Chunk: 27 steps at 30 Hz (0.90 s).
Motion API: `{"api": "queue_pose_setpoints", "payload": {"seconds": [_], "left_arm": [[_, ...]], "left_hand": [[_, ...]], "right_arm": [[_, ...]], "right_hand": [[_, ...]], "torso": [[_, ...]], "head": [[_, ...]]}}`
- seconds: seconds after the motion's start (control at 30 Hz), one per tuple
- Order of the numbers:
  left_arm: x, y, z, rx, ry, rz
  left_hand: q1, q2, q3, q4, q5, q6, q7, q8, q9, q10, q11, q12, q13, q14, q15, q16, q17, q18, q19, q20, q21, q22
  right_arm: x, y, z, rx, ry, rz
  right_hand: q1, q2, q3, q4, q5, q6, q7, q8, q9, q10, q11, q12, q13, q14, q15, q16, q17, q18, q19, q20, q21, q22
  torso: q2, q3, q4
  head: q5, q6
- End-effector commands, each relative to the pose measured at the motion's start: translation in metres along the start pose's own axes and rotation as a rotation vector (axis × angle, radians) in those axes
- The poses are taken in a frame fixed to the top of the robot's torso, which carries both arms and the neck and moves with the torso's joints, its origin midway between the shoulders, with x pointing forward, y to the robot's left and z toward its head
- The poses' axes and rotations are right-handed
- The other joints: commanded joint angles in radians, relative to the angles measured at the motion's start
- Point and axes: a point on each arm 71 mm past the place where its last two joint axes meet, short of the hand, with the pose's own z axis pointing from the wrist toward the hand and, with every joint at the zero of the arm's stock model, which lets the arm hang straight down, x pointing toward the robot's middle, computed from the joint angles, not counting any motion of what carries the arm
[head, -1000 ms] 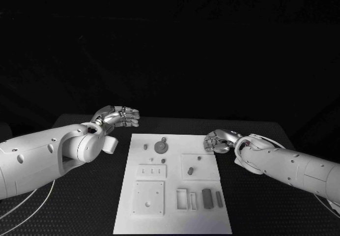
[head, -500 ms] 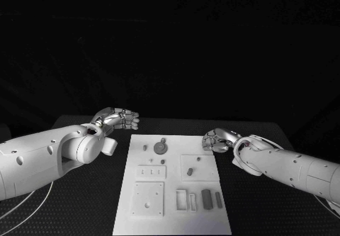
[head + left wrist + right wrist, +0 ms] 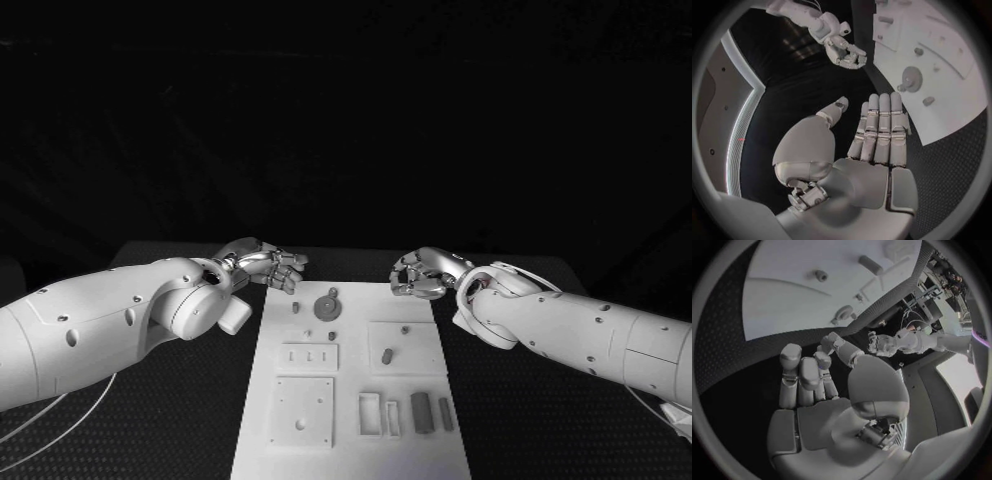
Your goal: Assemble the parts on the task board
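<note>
The white task board (image 3: pixel 281 440) lies in the middle of the black table. Grey parts sit on it: a round disc with a tab (image 3: pixel 327 303), small pegs (image 3: pixel 387 352) and dark bars (image 3: pixel 421 408) near the front. My left hand (image 3: pixel 267 268) hovers at the board's far left corner; its fingers (image 3: pixel 879 125) are straight, with the thumb apart and nothing held. At the far right corner my right hand (image 3: pixel 423 273) hovers with loosely bent fingers (image 3: pixel 801 375), also holding nothing. The left wrist view shows the board (image 3: pixel 954 55) and the disc (image 3: pixel 911 78) beside the palm.
Raised white blocks with slots and holes (image 3: pixel 304 405) stand on the board's near half. Black table surface (image 3: pixel 548 440) runs along both sides of the board. Each wrist view shows the other hand, the right hand (image 3: pixel 845 50) and the left hand (image 3: pixel 882 344), across the board's far edge.
Both hands have moved inward toward each other, to the board's far corners. Neither has picked anything up, and the parts lie as before.
</note>
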Motion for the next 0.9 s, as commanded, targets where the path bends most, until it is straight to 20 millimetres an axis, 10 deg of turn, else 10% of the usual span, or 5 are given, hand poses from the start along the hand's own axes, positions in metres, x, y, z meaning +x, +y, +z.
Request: {"api": "queue_pose_setpoints", "payload": {"seconds": [0.03,0.9], "left_arm": [[0.011,0.002,0.003,-0.09,0.05,0.098],[0.061,-0.004,0.015,-0.162,0.183,0.178]], "left_hand": [[-0.002,-0.008,-0.001,-0.005,-0.003,0.0,0.002,-0.004,-0.003,0.01,-0.004,0.006,0.006,0.01,-0.002,0.005,0.009,0.012,0.008,-0.003,0.006,0.006],[-0.05,-0.019,-0.01,0.036,-0.003,0.003,0.003,-0.017,-0.017,-0.006,0.001,-0.006,0.024,-0.004,0.002,-0.012,0.035,0.007,-0.008,-0.001,-0.002,0.02]], "right_arm": [[0.007,0.015,0.003,0.0,0.05,-0.021],[0.033,0.085,0.01,-0.136,0.122,0.01]], "right_hand": [[0.009,-0.004,-0.006,-0.002,0.002,0.146,-0.004,0.005,0.002,-0.003,-0.006,0.006,-0.001,-0.002,-0.008,0.002,-0.001,0.083,-0.004,-0.007,0.005,0.016],[0.009,-0.003,-0.007,-0.001,0.002,0.145,-0.004,0.005,0.005,-0.003,-0.007,0.006,-0.002,-0.003,-0.01,0.001,-0.004,0.083,-0.002,-0.008,0.005,0.015]], "torso": [[-0.011,0.0012,-0.0034],[-0.02,0.003,-0.0038]], "head": [[0.006,0.004],[0.026,0.002]]}}
